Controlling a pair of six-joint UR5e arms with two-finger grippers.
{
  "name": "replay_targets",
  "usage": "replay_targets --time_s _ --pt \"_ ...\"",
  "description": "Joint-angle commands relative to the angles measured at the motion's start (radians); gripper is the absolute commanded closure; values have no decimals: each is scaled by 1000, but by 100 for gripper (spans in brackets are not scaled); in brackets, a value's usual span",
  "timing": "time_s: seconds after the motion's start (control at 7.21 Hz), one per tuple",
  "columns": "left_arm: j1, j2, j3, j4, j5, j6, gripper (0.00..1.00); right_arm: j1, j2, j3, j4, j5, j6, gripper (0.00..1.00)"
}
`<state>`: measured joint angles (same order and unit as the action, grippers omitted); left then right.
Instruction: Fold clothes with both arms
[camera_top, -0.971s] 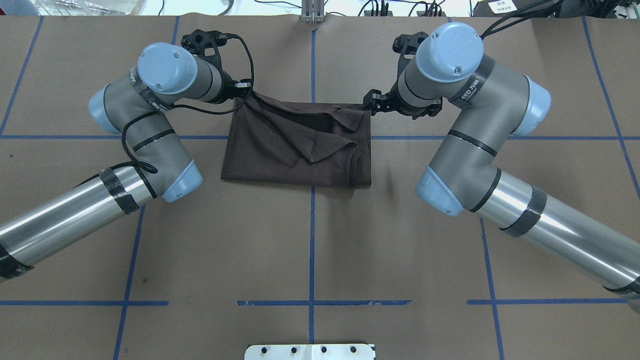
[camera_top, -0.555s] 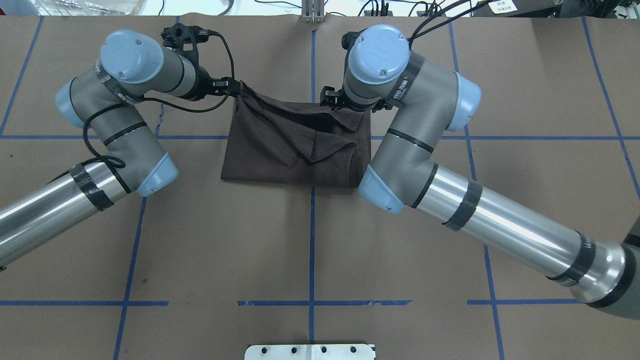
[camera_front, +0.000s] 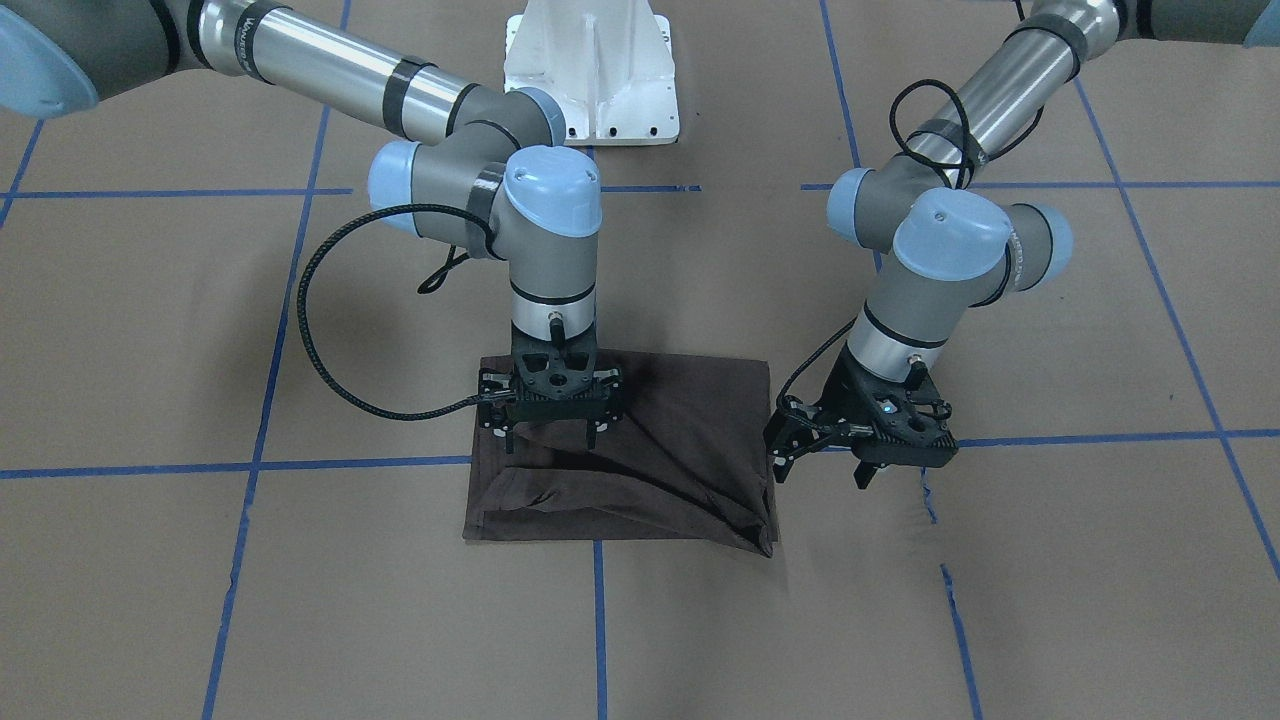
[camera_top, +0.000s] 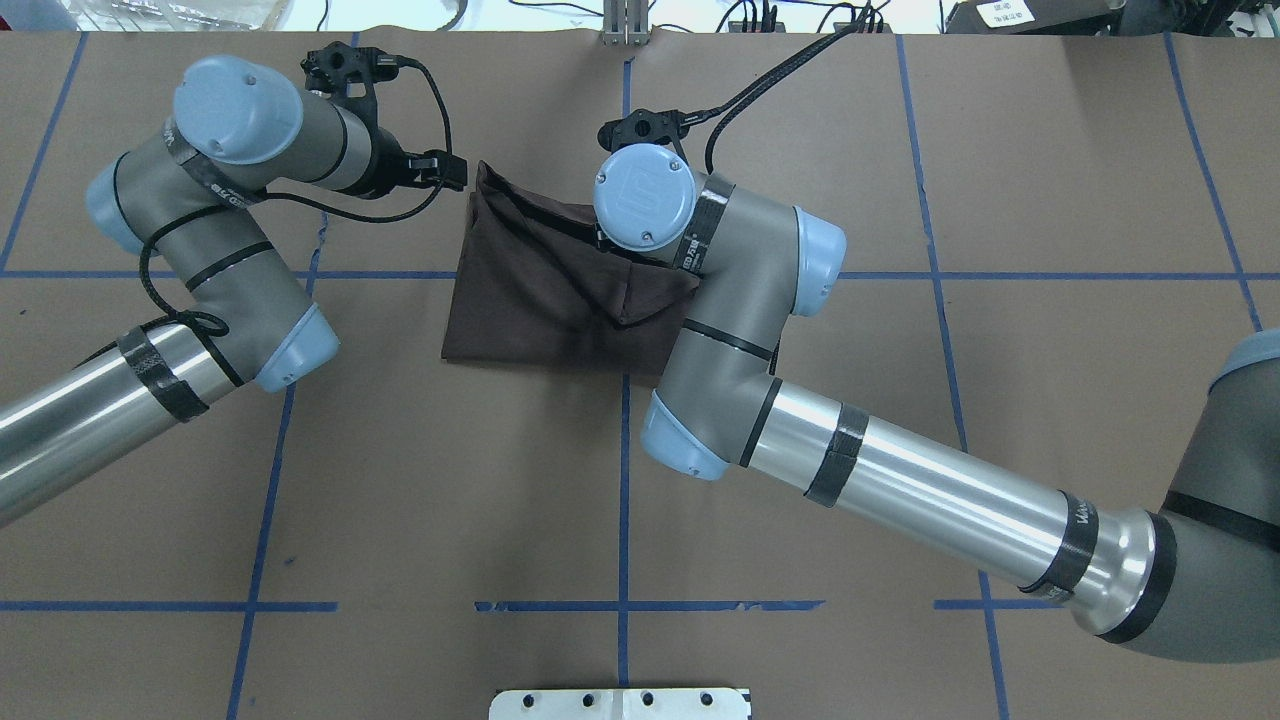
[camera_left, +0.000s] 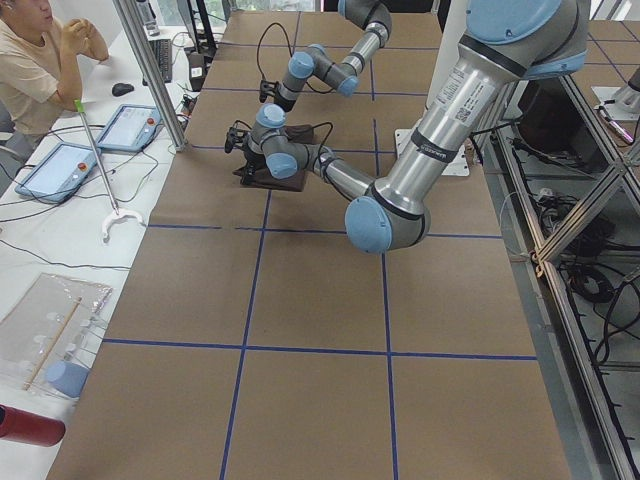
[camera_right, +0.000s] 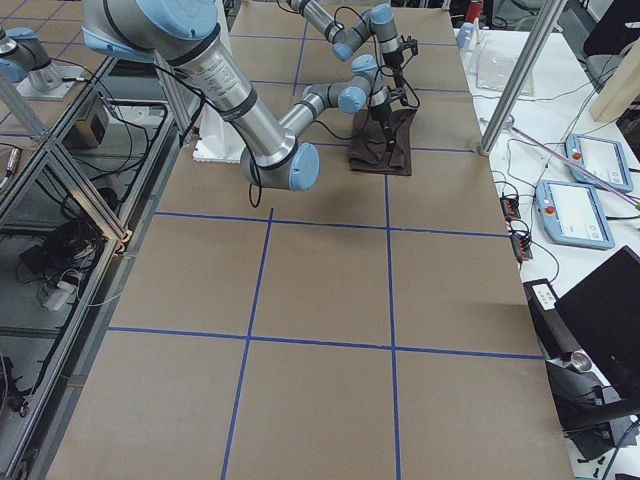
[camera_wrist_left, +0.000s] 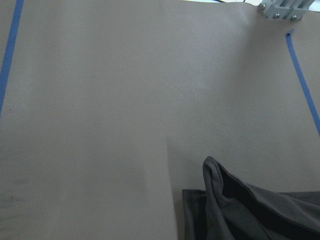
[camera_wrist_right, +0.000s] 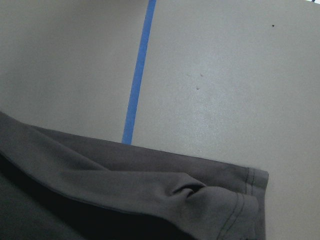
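In the view from across the table, the dark T-shirt (camera_front: 650, 470) lies on the brown paper table (camera_front: 200, 600), far out from the white base (camera_front: 590, 80). It is already a rough rectangle, with a loose flap running across its top in a diagonal. The right gripper (camera_front: 549, 436) points down at a slant over the shirt's edge, its fingers spread. I see no cloth between them, but I cannot tell if the tips touch the fabric. The left gripper (camera_front: 822, 473) is just beside the opposite edge, also spread and with nothing in it.

From overhead, the shirt sits a little to the left of the middle blue tape line (camera_top: 624, 480). One far corner stands up in a small peak just beside the left gripper's tip. The right arm (camera_top: 900, 480) reaches over the shirt, and its wrist hides its own claw.

In both side views the shirt is small and dark under the two wrists. A person (camera_left: 35, 60) sits at a side table.

The left wrist camera shows the raised corner low in its picture, with no finger on it. The right wrist camera shows a folded hem and no fingers.

I think the work is between two folds. The next move calls for the right claw alone to close on the loose upper layer, while the left stays open and clear.
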<state>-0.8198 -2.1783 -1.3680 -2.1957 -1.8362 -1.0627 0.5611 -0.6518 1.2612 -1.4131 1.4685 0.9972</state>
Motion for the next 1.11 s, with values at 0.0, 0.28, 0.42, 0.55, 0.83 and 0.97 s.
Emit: replay_targets --time_s 0.0,0.28,0.42,0.55,0.83,0.97 --pt "-7 11 -3 -1 0 -6 0 -33 15 -43 6 -85 -40 16" --pt "-15 17 -3 -1 -1 -5 0 -46 44 -115 57 -112 -40 30" --pt "-15 21 -3 -1 0 -5 0 -44 44 -123 65 -116 -43 57" --pt "-15 22 -3 -1 0 -5 0 -35 44 -123 66 -119 -67 100" --pt "-13 22 -3 -1 0 -8 0 3 46 -138 71 -123 -66 100" --pt "-13 23 -3 -1 0 -8 0 25 58 -169 72 -123 -66 100"
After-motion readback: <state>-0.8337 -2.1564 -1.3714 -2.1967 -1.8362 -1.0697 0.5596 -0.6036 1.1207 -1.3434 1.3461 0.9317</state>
